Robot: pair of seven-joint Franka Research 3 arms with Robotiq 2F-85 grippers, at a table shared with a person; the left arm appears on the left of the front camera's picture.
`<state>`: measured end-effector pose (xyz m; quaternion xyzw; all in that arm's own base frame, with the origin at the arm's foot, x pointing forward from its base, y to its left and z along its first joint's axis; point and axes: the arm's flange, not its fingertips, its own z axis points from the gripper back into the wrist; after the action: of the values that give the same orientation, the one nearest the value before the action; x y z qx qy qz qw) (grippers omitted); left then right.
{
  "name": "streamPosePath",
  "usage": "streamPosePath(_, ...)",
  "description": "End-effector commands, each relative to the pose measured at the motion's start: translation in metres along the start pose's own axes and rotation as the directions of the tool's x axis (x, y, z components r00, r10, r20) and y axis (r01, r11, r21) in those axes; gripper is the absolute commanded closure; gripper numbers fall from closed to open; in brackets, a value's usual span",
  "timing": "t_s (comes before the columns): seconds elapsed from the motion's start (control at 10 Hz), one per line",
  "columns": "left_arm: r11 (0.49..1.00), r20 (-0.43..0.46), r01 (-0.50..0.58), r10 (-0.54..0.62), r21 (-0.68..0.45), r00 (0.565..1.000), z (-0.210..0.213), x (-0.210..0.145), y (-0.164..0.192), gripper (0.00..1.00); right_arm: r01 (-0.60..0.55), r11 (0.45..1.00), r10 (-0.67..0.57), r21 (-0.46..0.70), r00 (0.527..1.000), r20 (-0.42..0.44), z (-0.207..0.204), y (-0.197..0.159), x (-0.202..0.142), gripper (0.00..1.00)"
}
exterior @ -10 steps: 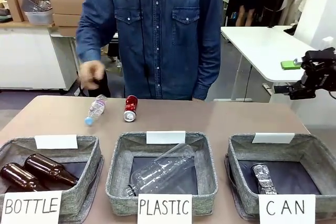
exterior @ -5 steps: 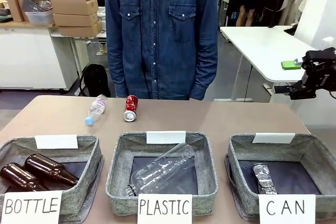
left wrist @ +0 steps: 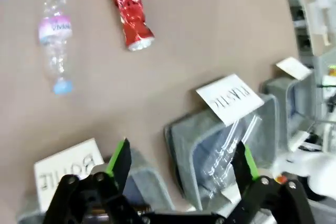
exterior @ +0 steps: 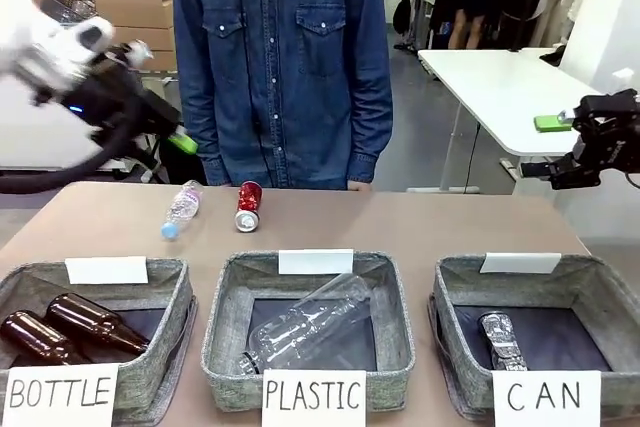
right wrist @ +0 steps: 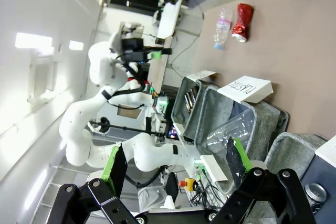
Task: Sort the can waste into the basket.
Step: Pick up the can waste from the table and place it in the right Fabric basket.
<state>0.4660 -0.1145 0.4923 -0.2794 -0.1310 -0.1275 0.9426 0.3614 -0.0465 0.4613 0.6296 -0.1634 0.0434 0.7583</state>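
A small clear plastic bottle (exterior: 182, 209) lay just at the red can's (exterior: 248, 206) 9 o'clock, not touching it. A person in a denim shirt (exterior: 285, 57) stood at 12 o'clock beyond the table (exterior: 450, 227). The PLASTIC basket (exterior: 225, 322) sat at the can's 6 o'clock, with the BOTTLE basket (exterior: 170, 327) at 7. Compared with half a second before, the left arm had swung in at 10 o'clock and the person had shifted toward 9; both cans lay unmoved. The left gripper (left wrist: 182, 148) hung high over the table, jaws spread wide and empty. The right gripper (right wrist: 176, 150), off at 3 o'clock, was equally wide and empty. The red can lay on its side on the far table, long axis 12-to-6, silver end toward 6. The grey can (exterior: 502, 339) lay inside the CAN basket (exterior: 600, 292) at 4 o'clock, pointing roughly 11-to-5.
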Motion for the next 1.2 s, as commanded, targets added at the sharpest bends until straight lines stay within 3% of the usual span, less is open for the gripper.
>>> streamPosePath(0.0, 0.989, 0.019, 0.012, -0.014, 0.147, 1.0, -0.057, 0.017, -0.016, 0.0, -0.021, 1.0, 0.021, 0.001, 1.0, -0.009, 0.002, 0.001, 0.002, 0.0)
streamPosePath(0.2, 0.977, 0.047, 0.034, -0.045, 0.21, 0.998, -0.103, 0.042, -0.017, 0.0, -0.021, 1.0, 0.021, 0.001, 1.0, -0.009, 0.002, 0.001, 0.002, 0.0)
streamPosePath(0.3, 0.967, 0.05, -0.131, 0.123, 0.22, 0.991, -0.1, 0.054, -0.013, 0.0, -0.021, 1.0, 0.021, 0.001, 1.0, -0.009, 0.002, 0.001, 0.002, 0.0)
streamPosePath(0.4, 0.986, 0.028, 0.062, -0.067, 0.157, 0.997, -0.101, 0.023, -0.022, 0.0, -0.021, 1.0, 0.021, 0.001, 1.0, -0.009, 0.002, 0.001, 0.002, 0.0)
streamPosePath(0.7, 0.973, 0.084, -0.014, -0.005, 0.232, 0.996, -0.122, 0.034, -0.011, 0.0, -0.021, 1.0, 0.021, 0.001, 1.0, -0.009, 0.002, 0.001, 0.002, 0.0)
streamPosePath(0.8, 0.98, 0.03, -0.002, -0.004, 0.199, 1.0, -0.118, 0.028, -0.004, 0.0, -0.021, 1.0, 0.021, 0.001, 1.0, -0.009, 0.002, 0.001, 0.002, 0.0)
streamPosePath(1.0, 0.999, -0.002, 0.031, -0.031, 0.017, 1.0, -0.018, -0.004, 0.019, 0.0, -0.021, 1.0, 0.021, 0.001, 1.0, -0.009, 0.002, 0.001, 0.002, 0.0)
streamPosePath(1.1, 0.999, 0.072, 0.043, -0.042, -0.006, 0.997, 0.038, -0.038, 0.027, 0.0, -0.021, 1.0, 0.021, 0.001, 1.0, -0.009, 0.002, 0.001, 0.002, 0.0)
